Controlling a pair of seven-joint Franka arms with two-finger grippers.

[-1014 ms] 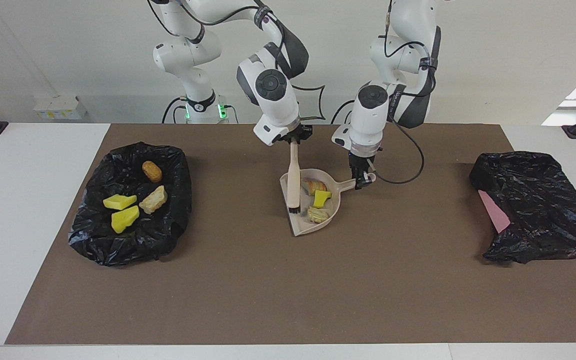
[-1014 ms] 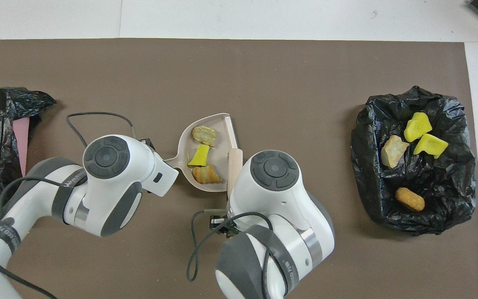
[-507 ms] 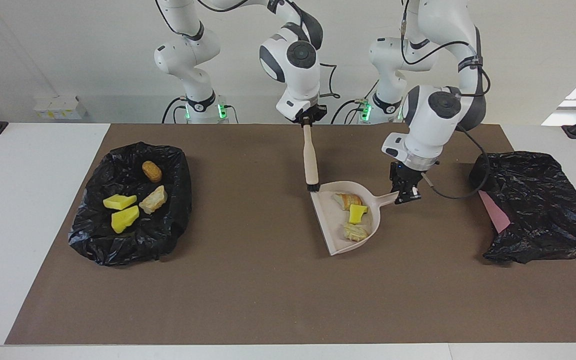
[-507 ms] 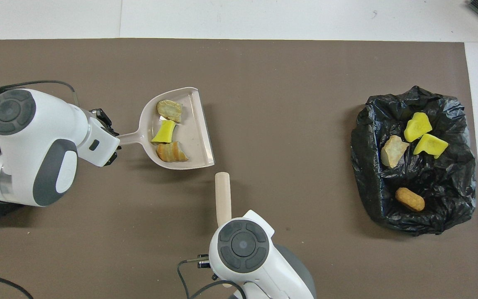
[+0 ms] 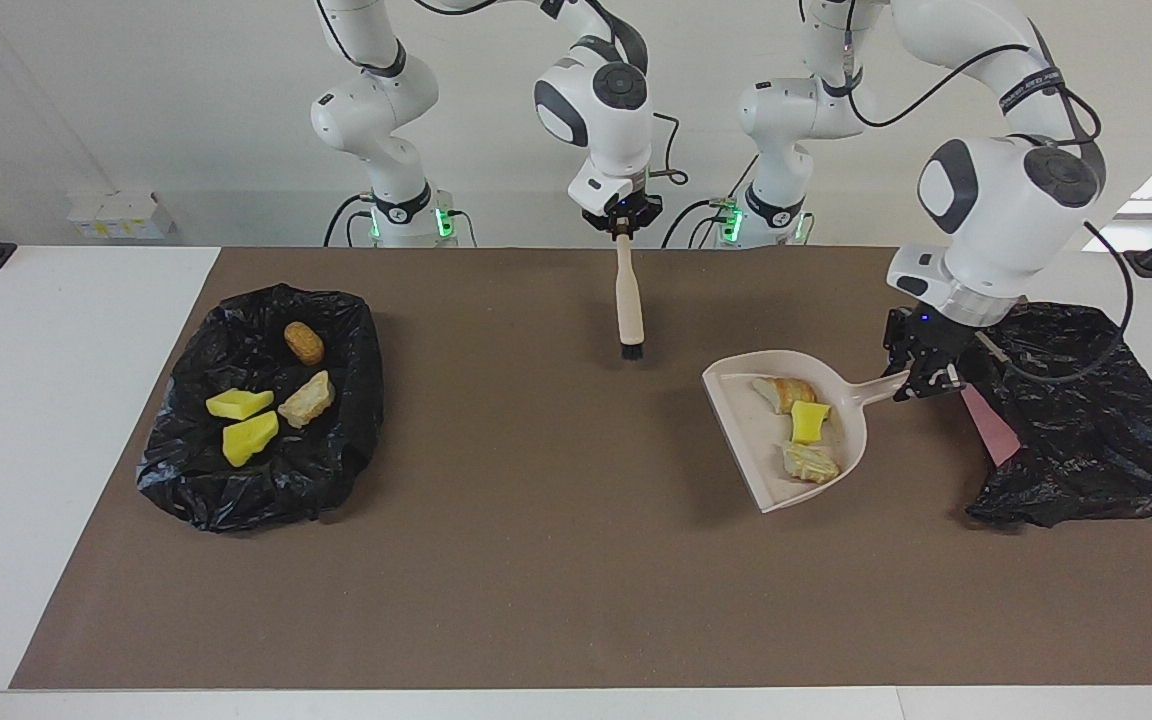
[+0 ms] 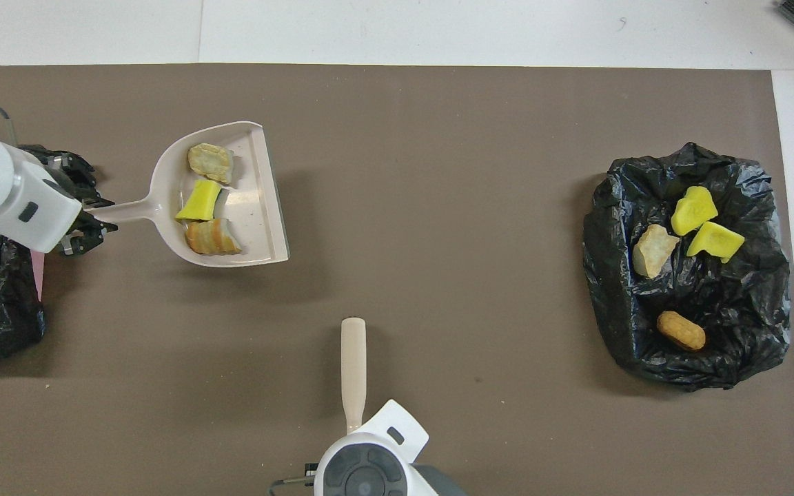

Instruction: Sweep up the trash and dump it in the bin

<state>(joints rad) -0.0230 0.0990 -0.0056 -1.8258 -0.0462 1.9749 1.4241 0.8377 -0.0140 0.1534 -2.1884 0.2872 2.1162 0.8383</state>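
Beige dustpan (image 5: 786, 430): it is being carried in the air over the brown mat (image 5: 576, 580), having been lifted from mid-bench and brought toward the left arm's end over the last second.
Trash in the bag: four scraps (image 5: 261, 400) are lying in the open black bag (image 5: 266, 490) at the right arm's end of the bench, unchanged from a second ago.
Brush (image 5: 628, 300): it is being held upright by its handle top in the closed right gripper (image 5: 622, 228), which has been drawn away from the pan since a second ago; its bristles are hanging clear of the mat.
Trash in the pan: three scraps (image 5: 798, 425), one yellow and two tan, are being carried in the dustpan, none seen spilled.
Left gripper (image 5: 921, 378): it is being kept clamped on the dustpan's handle, now just beside the crumpled black bag (image 5: 1076, 420) at the left arm's end.
Meaning for the task: sweeping is judged finished for this load, and dumping is being approached; the pan is not yet being tipped.
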